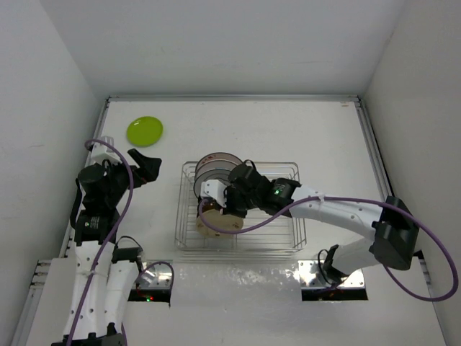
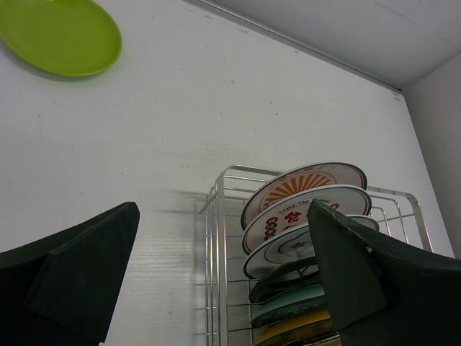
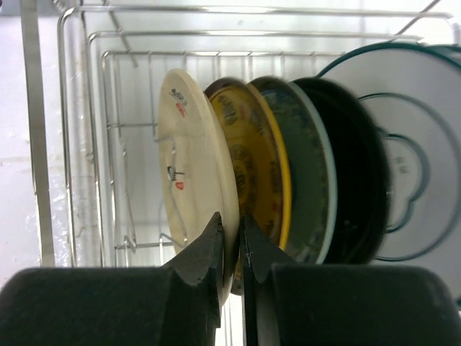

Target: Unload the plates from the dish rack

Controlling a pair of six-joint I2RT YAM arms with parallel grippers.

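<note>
The silver wire dish rack (image 1: pixel 297 232) stands mid-table with several plates upright in its slots. My right gripper (image 3: pixel 230 220) is shut on the rim of the tan plate (image 3: pixel 191 166), the nearest one in the row; from above that plate (image 1: pixel 220 222) tilts at the rack's near left. Behind it stand a yellow plate (image 3: pixel 259 166), a teal one (image 3: pixel 306 173), a black one (image 3: pixel 353 180) and a white ringed one (image 3: pixel 410 158). A lime green plate (image 1: pixel 145 130) lies flat on the table at the far left. My left gripper (image 1: pixel 148 162) hangs open and empty, left of the rack.
In the left wrist view the rack's corner wires (image 2: pixel 216 238) rise between my fingers, with the orange-patterned plates (image 2: pixel 302 184) beyond and the green plate (image 2: pixel 61 36) at the top left. White walls enclose the table on three sides.
</note>
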